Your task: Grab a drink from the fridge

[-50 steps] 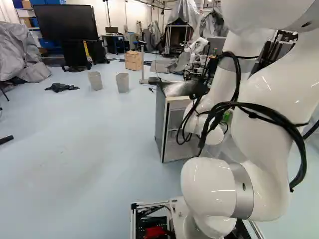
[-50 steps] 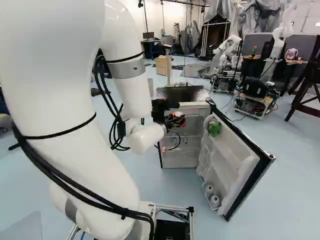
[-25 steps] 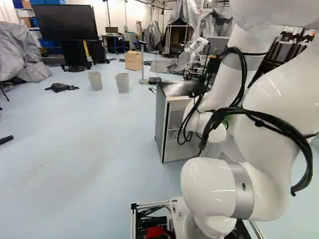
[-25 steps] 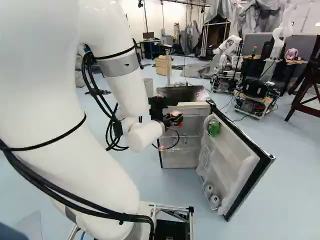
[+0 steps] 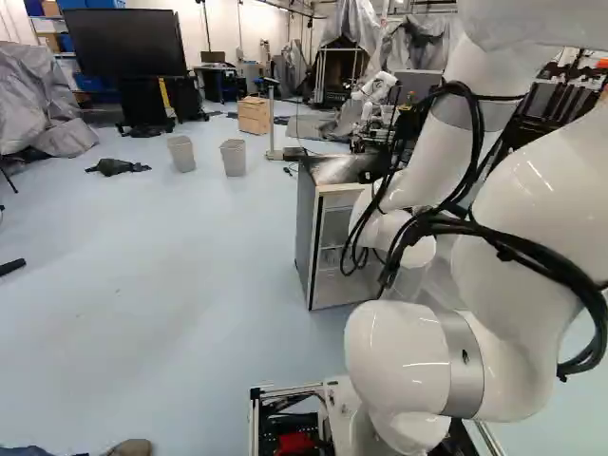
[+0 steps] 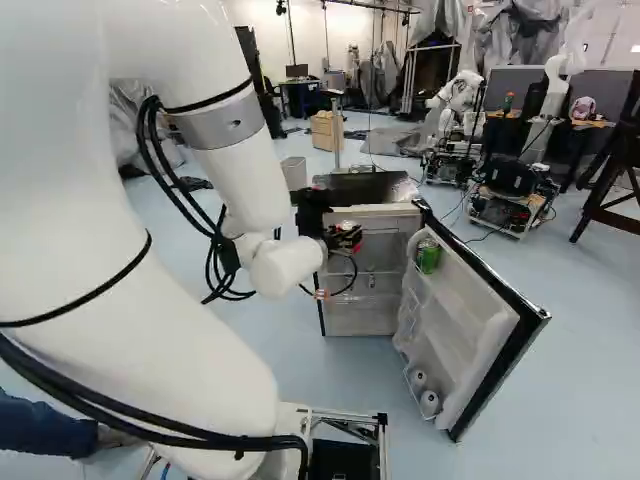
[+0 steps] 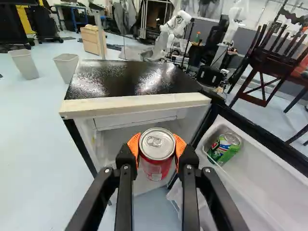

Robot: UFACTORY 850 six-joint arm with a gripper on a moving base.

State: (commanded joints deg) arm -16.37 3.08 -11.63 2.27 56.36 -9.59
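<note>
Can in end effector

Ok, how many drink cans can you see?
2 for certain: the red, silver-topped can gripped by the fingers, and the green can in the open door. Two pale round things low in the door may be more; others may be hidden.

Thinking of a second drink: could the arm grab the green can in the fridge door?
Probably not: its fingers are closed on the red can. Otherwise the way looks free, with the door open and nothing over the green can.
</note>
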